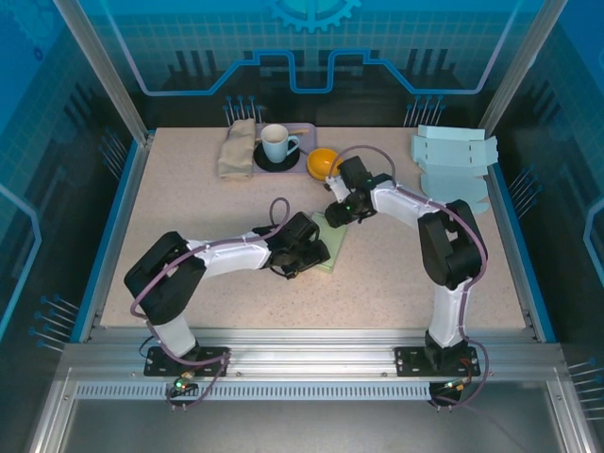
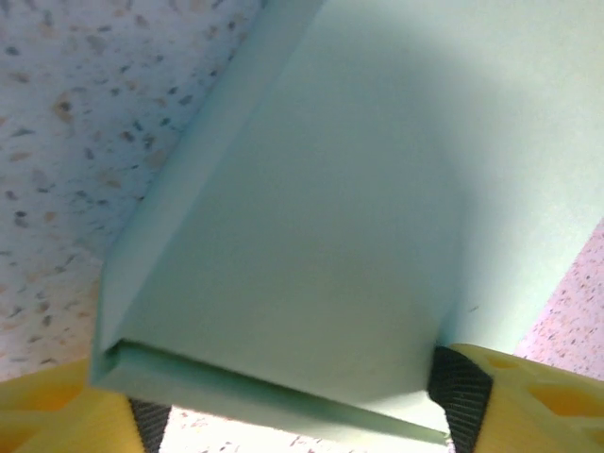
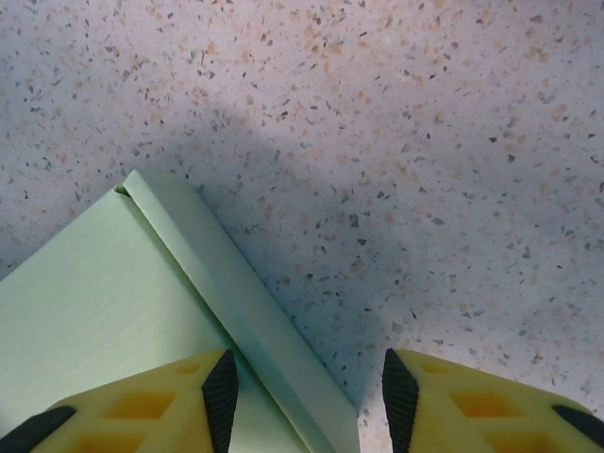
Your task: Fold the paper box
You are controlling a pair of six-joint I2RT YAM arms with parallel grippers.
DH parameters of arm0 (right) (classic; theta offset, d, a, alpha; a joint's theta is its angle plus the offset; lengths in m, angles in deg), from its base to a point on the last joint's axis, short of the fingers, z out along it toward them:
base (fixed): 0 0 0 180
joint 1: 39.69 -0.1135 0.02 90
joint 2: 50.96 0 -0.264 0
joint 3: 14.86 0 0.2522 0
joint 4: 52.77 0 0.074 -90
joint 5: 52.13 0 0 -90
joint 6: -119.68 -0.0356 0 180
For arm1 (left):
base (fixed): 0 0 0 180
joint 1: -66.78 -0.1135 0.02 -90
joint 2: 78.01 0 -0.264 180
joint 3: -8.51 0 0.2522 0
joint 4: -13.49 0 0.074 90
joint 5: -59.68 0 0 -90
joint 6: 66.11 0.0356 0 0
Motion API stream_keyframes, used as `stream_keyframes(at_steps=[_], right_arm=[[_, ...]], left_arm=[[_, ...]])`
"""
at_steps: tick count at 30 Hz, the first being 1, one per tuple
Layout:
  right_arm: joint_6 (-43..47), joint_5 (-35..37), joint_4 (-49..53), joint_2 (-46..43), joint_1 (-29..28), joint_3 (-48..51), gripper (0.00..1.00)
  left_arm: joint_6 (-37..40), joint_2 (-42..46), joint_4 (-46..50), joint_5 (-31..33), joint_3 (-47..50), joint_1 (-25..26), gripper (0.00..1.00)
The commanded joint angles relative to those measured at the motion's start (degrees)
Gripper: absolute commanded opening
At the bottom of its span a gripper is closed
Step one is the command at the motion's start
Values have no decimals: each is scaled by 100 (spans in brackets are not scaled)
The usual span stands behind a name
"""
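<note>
Top view, left to right. Left arm comes up from the lower left of the frame to mid-counter [image 1: 170, 189]. Folded cloth [image 1: 236, 147], then cup [image 1: 276, 142] on a dark saucer [image 1: 261, 162], sit at upper centre. Left pincer [image 1: 317, 254] is down on the paper box [image 1: 338, 243], which lies flat at frame centre.

Left wrist view: pale green box [image 2: 321, 217] covers most of the frame, speckled counter at upper left. Left pincer [image 2: 304, 415] jaws are wide apart. Its pads [image 2: 461, 392] sit at the box's near edge, which runs across the gap and past the left pad. No clamp visible.

Orange bowl [image 1: 324, 162] is just right of the saucer. Right pincer [image 1: 338, 215] is at the box's top edge, near the bowl.

Right wrist view: right pincer [image 3: 310, 401] jaws are apart, gripping nothing. One pad [image 3: 222, 396] is over the box [image 3: 104, 311], the other over bare counter. The box's folded side strip runs into the gap.

Stack of flat box blanks [image 1: 453, 159] lies at upper right, well apart.
</note>
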Motion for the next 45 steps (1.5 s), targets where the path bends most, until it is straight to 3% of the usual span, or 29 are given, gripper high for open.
stream_keyframes(at_steps=[1, 7, 15, 22, 29, 37, 45], right_arm=[[-111, -500, 51, -30, 71, 261, 47], [-819, -1293, -399, -233, 46, 772, 44], [-1745, -1812, -897, -40, -496, 474, 43], [-2422, -1560, -1306, 696, -999, -557, 43], [-2732, -1451, -1259, 1997, -1386, -2264, 43], [-2913, -1136, -1383, 2779, -1684, -3373, 44], [-2669, -792, -1140, 2561, -1725, -3343, 47]], left_arm=[[-12, -130, 68, 237, -354, -206, 70], [453, -202, 528, 353, -829, -809, 59], [1181, -451, 838, 153, -1131, -1757, 58], [1939, -577, 1164, 377, -1345, -2879, 58], [2469, -895, 1497, 711, -1794, -3751, 58], [2752, -1297, 1690, 801, -2257, -4415, 64], [2848, -1452, 1799, 919, -2434, -4672, 78]])
